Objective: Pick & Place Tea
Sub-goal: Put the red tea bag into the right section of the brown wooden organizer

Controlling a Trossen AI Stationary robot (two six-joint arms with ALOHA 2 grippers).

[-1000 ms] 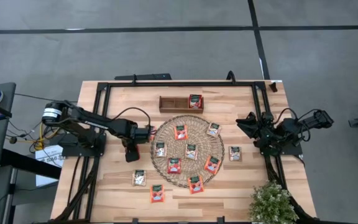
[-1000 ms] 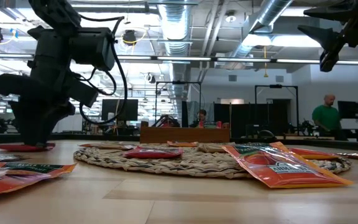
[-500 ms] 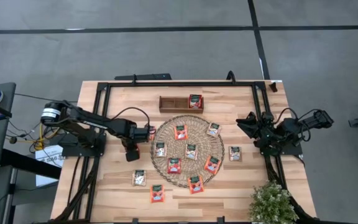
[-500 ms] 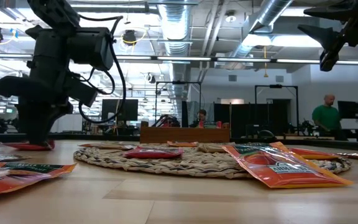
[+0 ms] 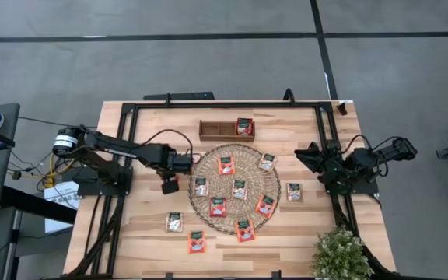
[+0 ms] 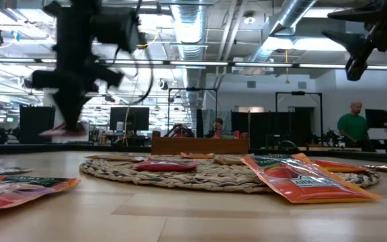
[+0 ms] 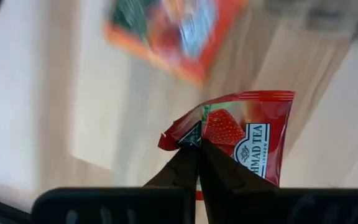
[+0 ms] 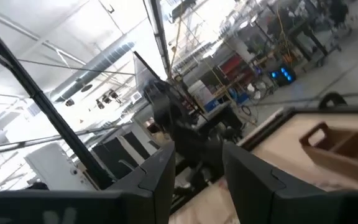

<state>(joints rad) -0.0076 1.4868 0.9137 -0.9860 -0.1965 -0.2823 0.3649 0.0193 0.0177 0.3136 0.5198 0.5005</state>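
Observation:
Several red-orange and pale tea packets lie flat on the round woven mat (image 5: 236, 188). One more sits in the wooden tray (image 5: 244, 126), one lies right of the mat (image 5: 294, 191), and two rest near the front left (image 5: 174, 222). My left gripper (image 5: 169, 185) hangs just left of the mat, shut on a red tea packet (image 7: 247, 137), which shows as a blur in the low view (image 6: 62, 131). At the table's right edge my right gripper (image 5: 306, 153) waits open, raised well above the table (image 6: 358, 47). Nothing is between its fingers (image 8: 197, 168). My left gripper pinches the red packet at one edge, near a corner (image 7: 188, 134), between its two fingertips. The fingers come from above, pointing down. The packet sticks out past the fingertips, lifted clear of the table.
The wooden compartment tray (image 5: 216, 130) stands behind the mat. A small potted plant (image 5: 341, 253) sits at the near right corner. Black frame rails (image 5: 127, 117) run along the table's left, far and right sides. Bare wood lies between the mat and the left rail.
My left gripper has gone up from the table just left of the mat and tipped to point more steeply down. The red packet, which lay flat on the wood, has come up with it and now hangs clear of the table.

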